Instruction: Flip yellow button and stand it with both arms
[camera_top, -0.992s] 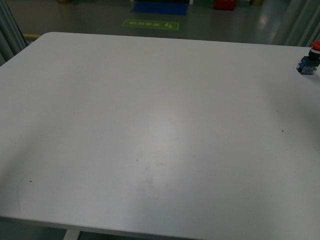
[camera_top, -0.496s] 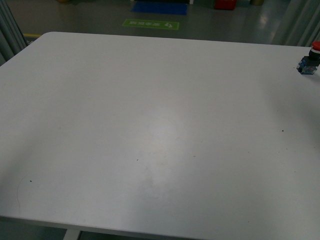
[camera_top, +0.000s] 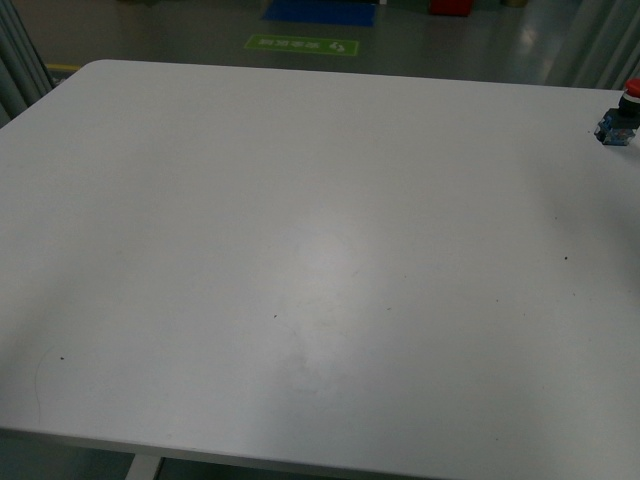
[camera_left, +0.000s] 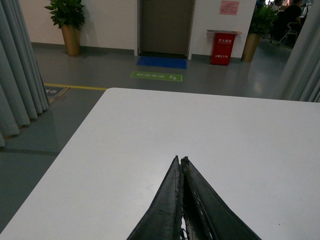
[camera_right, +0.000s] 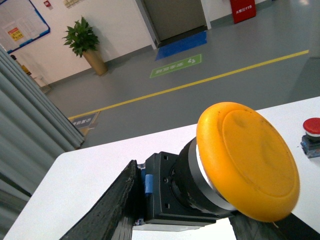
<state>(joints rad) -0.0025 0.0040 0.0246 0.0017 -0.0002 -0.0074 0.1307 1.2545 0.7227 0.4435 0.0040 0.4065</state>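
Cut-off and covered parts across the three views

At the table's (camera_top: 300, 200) far right edge, the red-capped button (camera_top: 620, 112) is sliced by the view's border and is too small and soft to make out in detail. In the right wrist view the yellow button (camera_right: 245, 160) covers most of the right gripper (camera_right: 190, 200); its fingers (camera_right: 117, 210) run out of view. The left gripper (camera_left: 179, 162) shows only its pressed-together tips.

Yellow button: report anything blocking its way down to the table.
Nothing visible does. The yellow button sits in the right gripper; the table is bare across its middle, and the red button sits off at its far right edge.
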